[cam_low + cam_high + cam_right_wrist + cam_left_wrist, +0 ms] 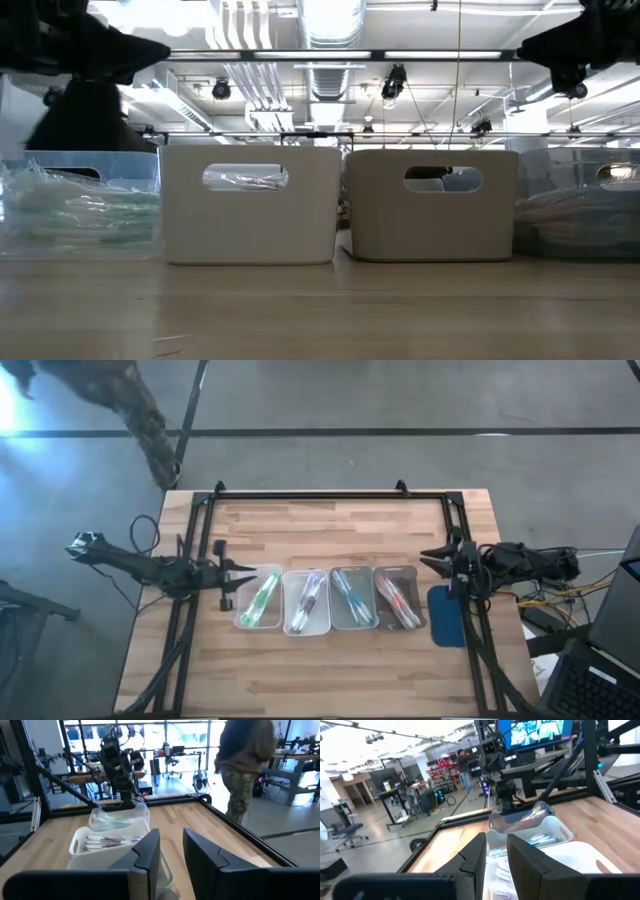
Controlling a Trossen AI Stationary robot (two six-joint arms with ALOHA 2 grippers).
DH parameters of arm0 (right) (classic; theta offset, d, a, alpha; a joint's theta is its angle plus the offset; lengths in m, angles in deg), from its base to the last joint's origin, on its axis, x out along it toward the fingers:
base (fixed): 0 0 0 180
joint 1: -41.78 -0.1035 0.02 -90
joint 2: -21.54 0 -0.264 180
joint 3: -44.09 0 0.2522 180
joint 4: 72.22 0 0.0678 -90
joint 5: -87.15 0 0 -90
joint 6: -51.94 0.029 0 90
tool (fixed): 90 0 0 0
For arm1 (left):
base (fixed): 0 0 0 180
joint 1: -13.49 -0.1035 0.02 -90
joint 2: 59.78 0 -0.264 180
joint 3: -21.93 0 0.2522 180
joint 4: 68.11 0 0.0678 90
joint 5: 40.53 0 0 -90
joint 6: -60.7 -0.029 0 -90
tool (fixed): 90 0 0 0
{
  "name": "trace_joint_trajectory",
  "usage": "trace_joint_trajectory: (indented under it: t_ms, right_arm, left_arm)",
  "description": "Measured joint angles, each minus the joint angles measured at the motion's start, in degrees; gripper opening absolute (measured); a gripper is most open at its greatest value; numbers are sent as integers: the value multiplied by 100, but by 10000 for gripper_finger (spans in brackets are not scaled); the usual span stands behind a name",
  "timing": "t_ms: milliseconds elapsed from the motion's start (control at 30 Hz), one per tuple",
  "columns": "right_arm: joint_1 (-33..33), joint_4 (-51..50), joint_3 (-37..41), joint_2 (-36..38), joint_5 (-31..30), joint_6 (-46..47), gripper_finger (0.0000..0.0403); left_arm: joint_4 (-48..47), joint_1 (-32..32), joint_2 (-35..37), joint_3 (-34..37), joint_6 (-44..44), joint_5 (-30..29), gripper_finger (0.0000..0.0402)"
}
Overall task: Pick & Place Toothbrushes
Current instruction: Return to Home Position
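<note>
A: Which step is in hand now, do you think?

B: I judge it is the return to the rest position. The left tool (240, 572) and the right tool (432, 556) carry nothing, and I find no loose toothbrush on the bench (330, 525).

A: Where are the toothbrushes (262, 598) then?

B: All that I can see lie inside the four bins (290, 630), which stand in one row between the two tools. The green ones are in the bin just beside the left tool, then the purple, then the blue. The red ones are in the bin nearest to the right tool.

A: And the tools themselves?

B: In the left wrist view the fingers (472, 857) stand a little apart, with a narrow gap and nothing in it. The right wrist view shows the same: a narrow empty gap. Each tool points along the row toward the other.

A: So what does the next move call for?

B: In my opinion, only a clean retreat. The left tool is very near the green bin, so it should go up and away from the row, not across it. The right tool has more free space around it. No grasp seems needed.
</note>
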Motion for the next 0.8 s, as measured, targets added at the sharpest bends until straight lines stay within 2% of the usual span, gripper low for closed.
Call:
trace_joint_trajectory:
  t_ms: [333, 800]
  right_arm:
    - [0, -59, 68, 68, 0, 95, 98]
    - [0, -69, 81, 40, 1, 38, 132]
  left_arm:
    - [-110, 0, 864, 568, -165, -11, 81]
    - [-487, -2, 954, 648, -176, -1, 81]
